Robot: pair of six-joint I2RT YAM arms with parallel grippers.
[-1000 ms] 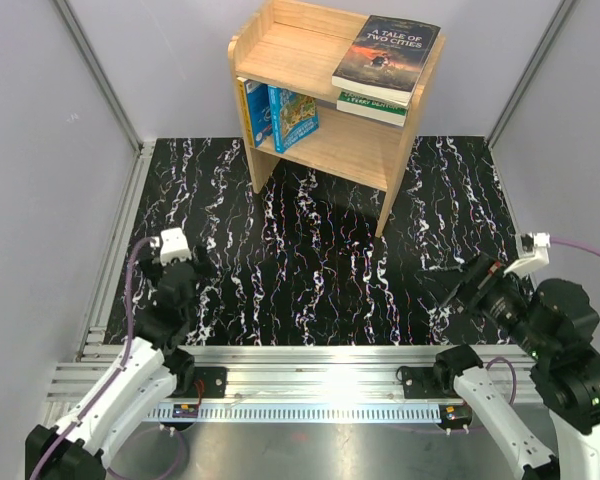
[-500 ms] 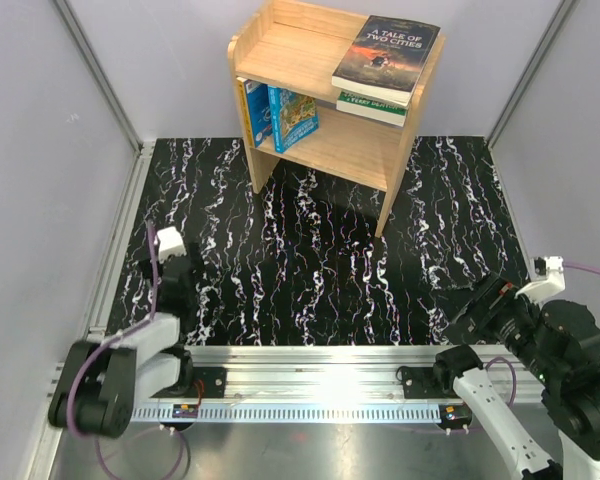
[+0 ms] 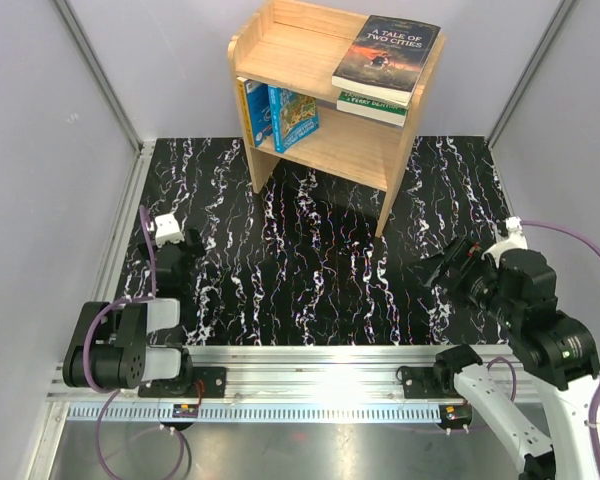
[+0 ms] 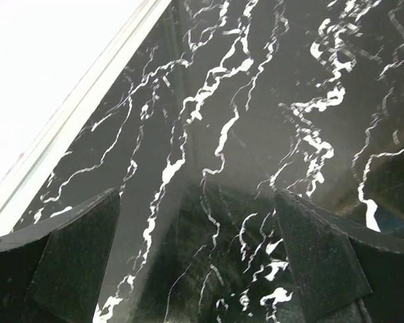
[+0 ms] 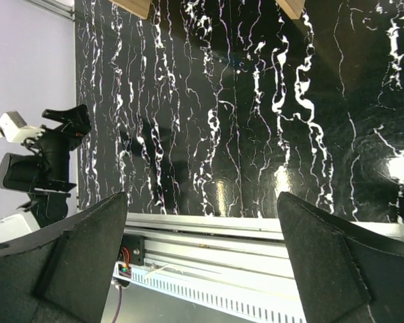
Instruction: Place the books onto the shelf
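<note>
Although paperbacks like these are light, they are limp and glossy. I would judge a pinch across the spine edge, where the pages are bound stiff, safer than one on the loose fore-edge. None lies on the marbled table (image 3: 310,260): "A Tale of Two Cities" (image 3: 386,55) rests flat at the right of the shelf (image 3: 290,50) top, the green book (image 3: 372,106) lies flat beneath it in the same stack, and the two blue books (image 3: 295,118) stand leaning at the lower tier's left (titles too small to read). Over the table's near part, the left gripper (image 4: 196,195) and the right gripper (image 5: 198,202) both have jaws spread wide, holding nothing — the job looks finished.
</note>
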